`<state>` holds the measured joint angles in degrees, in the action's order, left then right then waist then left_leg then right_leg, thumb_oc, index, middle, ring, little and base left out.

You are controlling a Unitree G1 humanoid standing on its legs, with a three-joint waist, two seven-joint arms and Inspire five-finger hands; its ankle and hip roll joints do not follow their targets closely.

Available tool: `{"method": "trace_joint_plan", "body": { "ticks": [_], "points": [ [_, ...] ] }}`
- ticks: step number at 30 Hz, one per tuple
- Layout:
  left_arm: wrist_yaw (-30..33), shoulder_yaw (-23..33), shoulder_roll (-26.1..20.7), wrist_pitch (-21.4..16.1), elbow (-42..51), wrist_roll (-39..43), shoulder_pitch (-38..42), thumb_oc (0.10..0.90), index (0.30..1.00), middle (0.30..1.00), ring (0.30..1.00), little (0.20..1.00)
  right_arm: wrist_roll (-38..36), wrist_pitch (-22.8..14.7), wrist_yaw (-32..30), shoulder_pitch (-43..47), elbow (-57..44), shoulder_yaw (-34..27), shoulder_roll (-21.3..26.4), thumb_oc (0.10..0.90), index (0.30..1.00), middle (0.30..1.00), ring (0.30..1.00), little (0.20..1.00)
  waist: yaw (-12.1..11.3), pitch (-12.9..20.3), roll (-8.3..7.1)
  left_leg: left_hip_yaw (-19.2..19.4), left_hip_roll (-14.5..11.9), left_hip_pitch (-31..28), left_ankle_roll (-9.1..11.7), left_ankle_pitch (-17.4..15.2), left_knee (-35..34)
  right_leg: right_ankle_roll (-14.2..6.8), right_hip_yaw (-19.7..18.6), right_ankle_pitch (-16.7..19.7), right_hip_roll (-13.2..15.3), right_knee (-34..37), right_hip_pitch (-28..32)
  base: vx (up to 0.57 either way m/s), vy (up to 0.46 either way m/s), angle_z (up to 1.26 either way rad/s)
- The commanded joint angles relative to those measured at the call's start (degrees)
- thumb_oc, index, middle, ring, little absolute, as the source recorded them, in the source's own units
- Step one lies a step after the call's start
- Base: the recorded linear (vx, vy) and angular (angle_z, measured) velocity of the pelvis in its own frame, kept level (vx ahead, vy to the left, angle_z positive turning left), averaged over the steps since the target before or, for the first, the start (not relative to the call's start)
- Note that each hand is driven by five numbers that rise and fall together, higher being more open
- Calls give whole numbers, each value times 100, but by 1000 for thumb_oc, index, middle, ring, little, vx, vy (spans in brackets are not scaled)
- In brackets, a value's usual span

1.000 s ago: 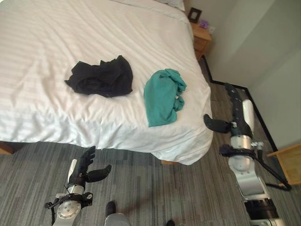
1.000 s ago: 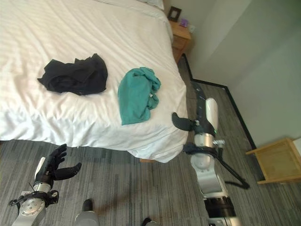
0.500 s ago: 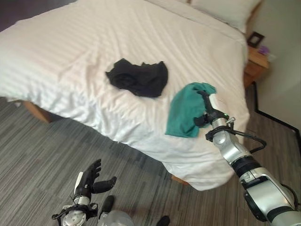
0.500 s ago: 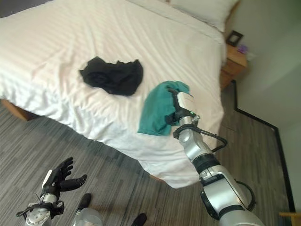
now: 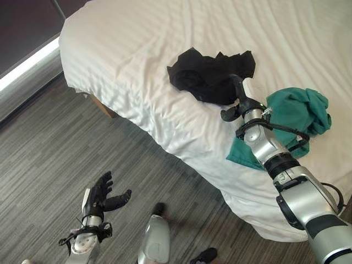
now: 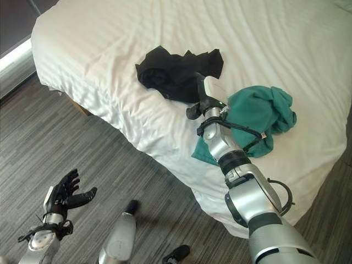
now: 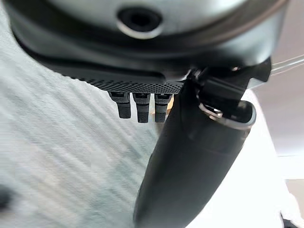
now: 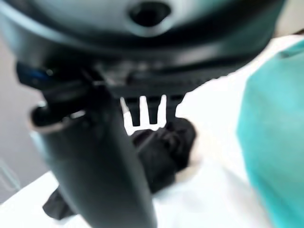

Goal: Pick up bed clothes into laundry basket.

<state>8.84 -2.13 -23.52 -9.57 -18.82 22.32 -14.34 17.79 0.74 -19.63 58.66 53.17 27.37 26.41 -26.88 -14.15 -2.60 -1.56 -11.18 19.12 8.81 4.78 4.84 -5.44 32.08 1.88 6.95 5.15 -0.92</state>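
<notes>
Where the white bed [image 5: 137,49] slopes toward its near edge, two garments lie on the cover: a crumpled black garment [image 5: 209,74] and, at its 4 o'clock and slightly apart, a bunched teal garment [image 5: 300,113], part of which hangs toward the mattress edge. The right hand [image 5: 236,99] sits over the bed between the two, its fingers extended toward the black garment's near edge at 12 o'clock and its thumb sticking out toward 9 o'clock; the fingers are straight and hold nothing. Whether the fingertips touch the black cloth cannot be determined. The right arm runs back from the hand toward 5 o'clock, passing over the teal garment. The left hand [image 5: 102,195] hangs low above the floor [image 5: 49,148] at 7 o'clock from the bed, well apart from both garments, fingers spread and relaxed, empty. The bedcover is faintly striped and wrinkled. The floor is grey, wood-patterned planking.
</notes>
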Motion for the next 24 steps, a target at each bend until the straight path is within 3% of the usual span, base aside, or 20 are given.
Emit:
{"method": "trace_joint_plan", "body": {
  "ticks": [1,4,10,14,21,24],
  "points": [
    [-71,165,-581,-315,272,43,152,800,900,900,900,900,39,-176,-468,976,-268,196,465,800,900,900,900,900,-182,42,-486,98,-62,267,150,319,-919,-499,-116,-370,91,-15,357,218,123,-54],
    [-141,108,-574,-224,89,-61,95,800,900,900,900,900,129,-140,-428,780,-477,91,460,800,900,900,900,900,-1,199,-596,190,19,-123,93,419,-984,-511,-201,-298,112,-15,505,213,193,-10],
    [-217,15,-723,-127,-107,-295,200,800,900,900,900,900,461,14,-350,212,-1085,-92,386,800,900,900,900,900,418,321,-944,414,198,-805,-159,88,-984,-714,-637,91,443,-171,708,139,183,-15],
    [-243,-23,-769,-70,-210,-447,210,800,900,900,900,900,590,90,-323,7,-1391,-270,322,800,900,900,900,900,534,319,-1095,582,288,-934,-283,-40,-984,-845,-690,357,661,-352,608,13,139,-37],
    [-210,99,-779,-89,-375,-413,187,800,900,900,900,900,446,76,-248,66,-1118,-204,68,800,900,900,900,900,412,166,-1197,910,158,-921,-306,-90,-984,-956,-584,777,810,-272,343,-52,32,-30],
    [-224,8,-699,-140,-657,-285,334,800,900,900,900,900,332,79,-153,368,-313,22,-40,800,900,900,900,900,267,4,-1163,829,138,-613,-266,-27,-984,-956,-492,833,765,-112,193,-71,-14,-3]
  ]
}}
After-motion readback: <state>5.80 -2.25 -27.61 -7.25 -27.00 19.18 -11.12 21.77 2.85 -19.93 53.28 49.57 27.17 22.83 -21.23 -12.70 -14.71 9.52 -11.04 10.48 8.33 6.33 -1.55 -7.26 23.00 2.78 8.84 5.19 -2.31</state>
